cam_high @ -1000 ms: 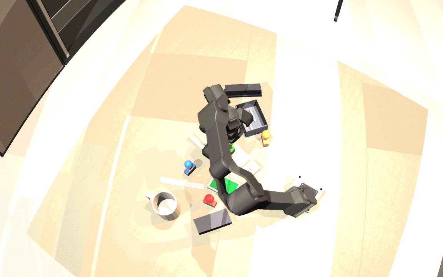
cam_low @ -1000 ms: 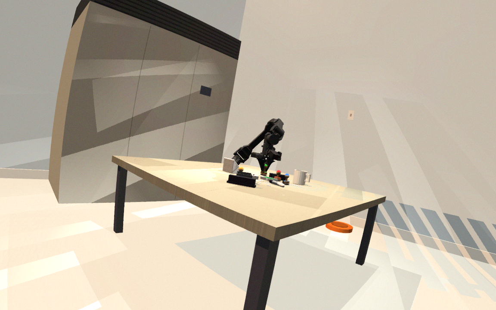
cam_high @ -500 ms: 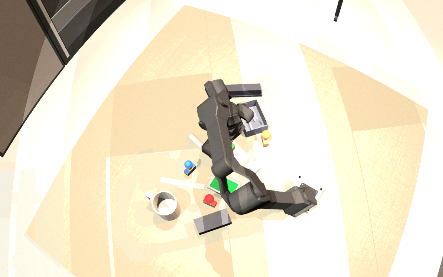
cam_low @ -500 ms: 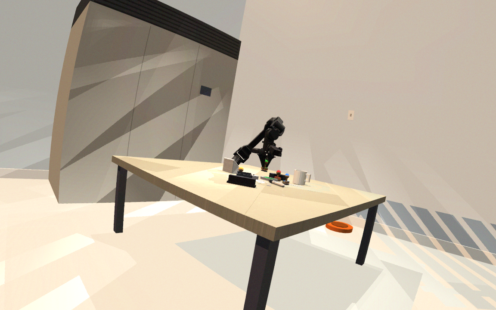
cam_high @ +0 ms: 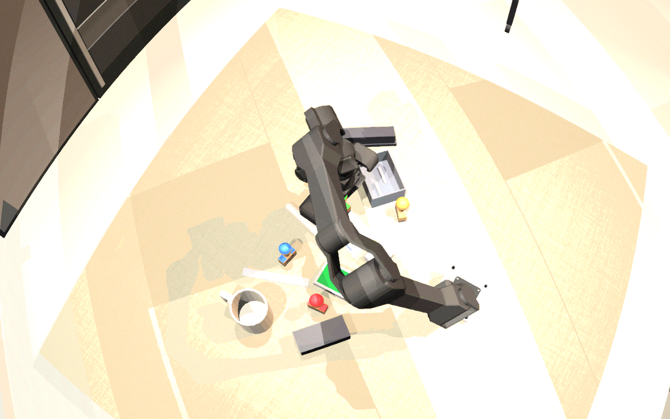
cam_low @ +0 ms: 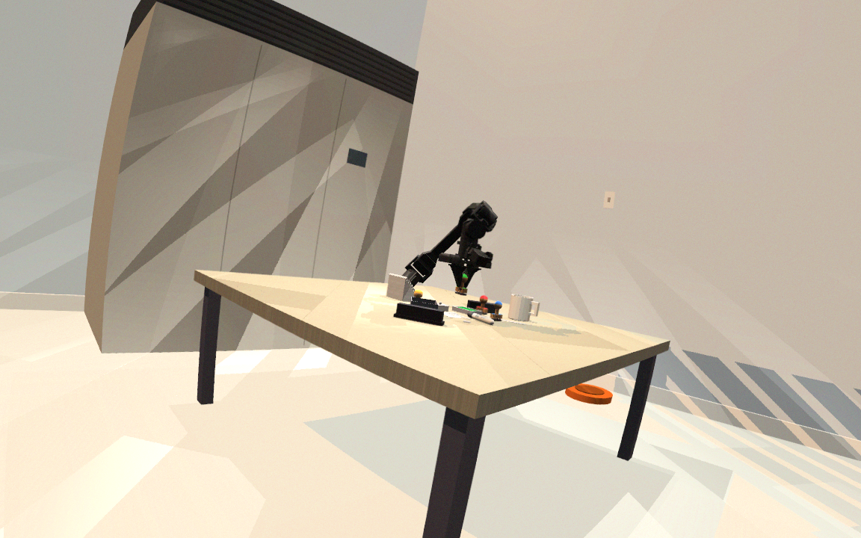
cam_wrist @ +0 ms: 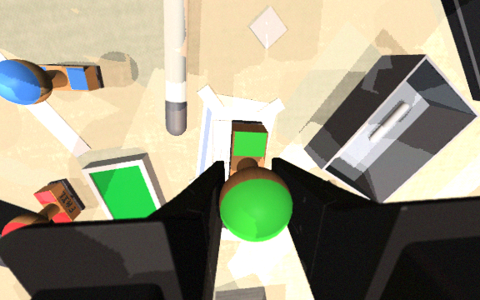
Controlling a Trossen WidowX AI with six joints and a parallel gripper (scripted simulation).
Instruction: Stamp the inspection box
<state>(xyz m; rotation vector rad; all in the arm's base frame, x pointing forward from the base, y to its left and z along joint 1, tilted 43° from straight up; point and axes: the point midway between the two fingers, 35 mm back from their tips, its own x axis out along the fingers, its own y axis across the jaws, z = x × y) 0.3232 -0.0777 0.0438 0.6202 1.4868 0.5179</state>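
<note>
My gripper (cam_wrist: 247, 167) is shut on the green-knobbed stamp (cam_high: 346, 206) (cam_low: 464, 276) (cam_wrist: 257, 208). It holds the stamp upright, knob up, clear of the table and over the card. The card (cam_wrist: 244, 109) is white, with a blue strip along its left side and tape at its top corners. The stamp and fingers hide much of the card. Thin box lines show beside the stamp's left edge; whether there is a print behind the stamp I cannot tell. The green ink pad (cam_high: 329, 277) (cam_wrist: 125, 193) lies open left of the card in the wrist view.
A blue stamp (cam_high: 285, 249) (cam_wrist: 15, 82), red stamp (cam_high: 316, 300) (cam_low: 483, 300) and yellow stamp (cam_high: 402, 203) stand around. There is a mug (cam_high: 264, 318) (cam_low: 519, 307), a marker (cam_wrist: 175, 58), a white strip (cam_high: 275, 276), a dark tray (cam_high: 387, 199) (cam_wrist: 352, 110) and dark blocks (cam_high: 321, 334) (cam_low: 418, 314).
</note>
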